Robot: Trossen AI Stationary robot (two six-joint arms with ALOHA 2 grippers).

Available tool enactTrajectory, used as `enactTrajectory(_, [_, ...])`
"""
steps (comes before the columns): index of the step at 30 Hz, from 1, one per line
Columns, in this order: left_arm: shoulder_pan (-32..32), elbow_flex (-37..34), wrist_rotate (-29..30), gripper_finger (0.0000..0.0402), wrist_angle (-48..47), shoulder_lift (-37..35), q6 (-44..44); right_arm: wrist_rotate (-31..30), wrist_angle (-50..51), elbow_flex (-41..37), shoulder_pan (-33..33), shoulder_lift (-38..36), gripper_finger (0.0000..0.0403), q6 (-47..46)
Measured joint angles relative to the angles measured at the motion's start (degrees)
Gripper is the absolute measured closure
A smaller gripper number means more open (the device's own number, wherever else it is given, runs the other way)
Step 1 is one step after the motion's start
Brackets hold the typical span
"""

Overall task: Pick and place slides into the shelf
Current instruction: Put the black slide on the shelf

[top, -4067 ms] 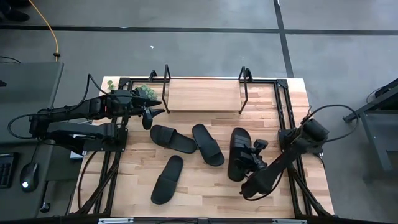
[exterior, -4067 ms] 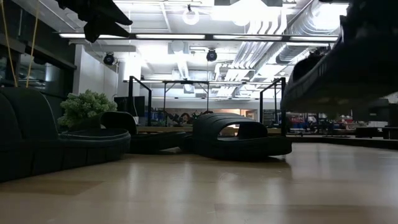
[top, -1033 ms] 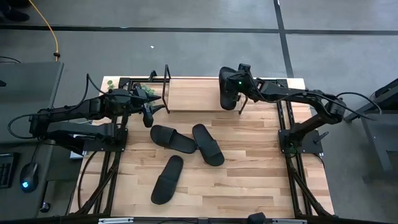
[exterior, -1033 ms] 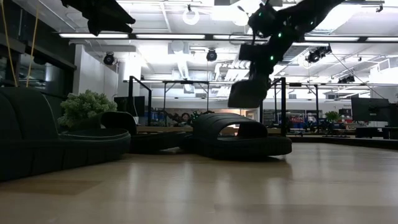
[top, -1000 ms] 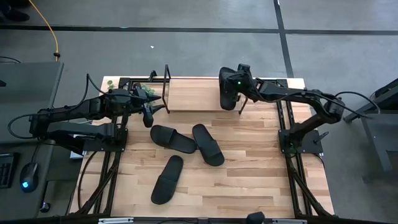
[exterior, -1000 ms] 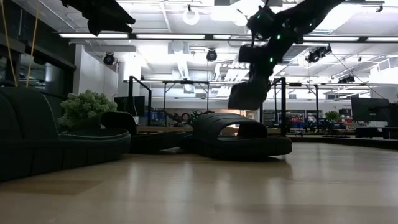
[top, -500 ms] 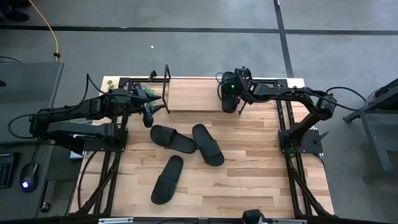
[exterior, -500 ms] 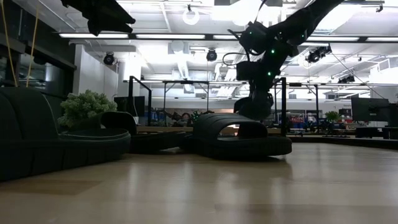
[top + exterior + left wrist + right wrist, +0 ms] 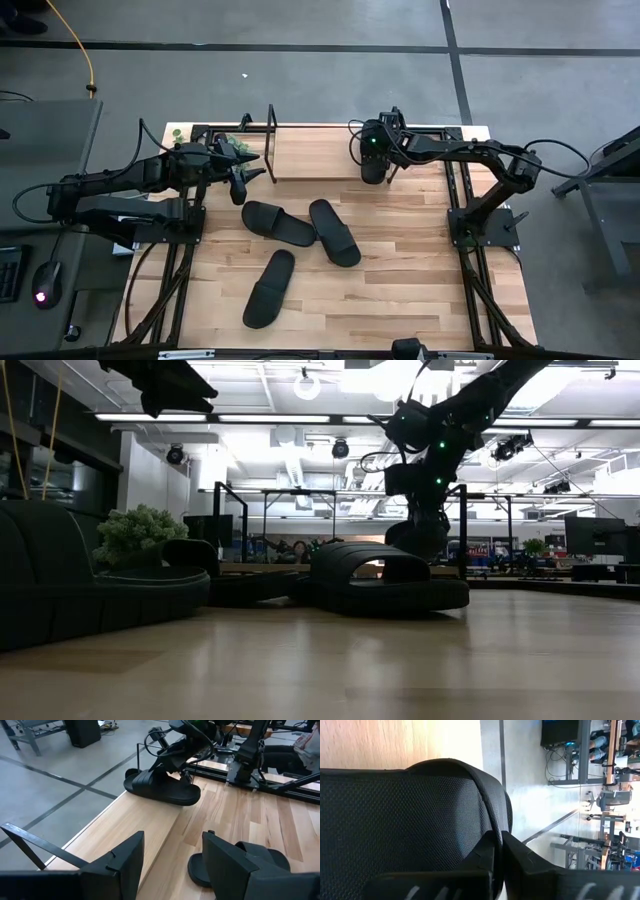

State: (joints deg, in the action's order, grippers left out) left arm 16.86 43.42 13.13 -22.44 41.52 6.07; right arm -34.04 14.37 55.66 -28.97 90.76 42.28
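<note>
Of the black slides, one lies at the right end of the shelf, the light board between black wire end frames, with my right gripper shut on it from above. In the left wrist view this slide sits sole down on the board. Three more slides lie soles down on the table. My left gripper hovers open beside the shelf's left end, touching nothing. My right gripper pinches the edge of the slide's wide strap between its two shut fingers. It comes from above, pointing down. The slide's sole looks level on the shelf board at the right end; whether it rests fully I cannot tell.
A small green plant stands at the table's far left corner, behind my left gripper. The shelf's wire end frames rise above the board. Bare tabletop stretches along the near and right sides.
My right gripper has come down and toward the far edge with the slide. The slide, hanging tilted above the shelf's right end a second ago, now sits low and level on the board. The gripper has stayed shut.
</note>
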Motion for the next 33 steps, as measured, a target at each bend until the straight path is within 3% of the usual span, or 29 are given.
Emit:
enactTrajectory(13, [0.0, 0.0, 0.0, 0.0218, 0.0, 0.0, 0.1, -2.6, 1.2, 0.0, 0.0, 0.0, 0.0403, 0.1])
enactTrajectory(33, [0.0, 0.0, 0.0, 0.0218, 0.0, 0.0, 0.0, -0.4, 2.9, 0.0, 0.2, 0.0, 0.0402, -1.1])
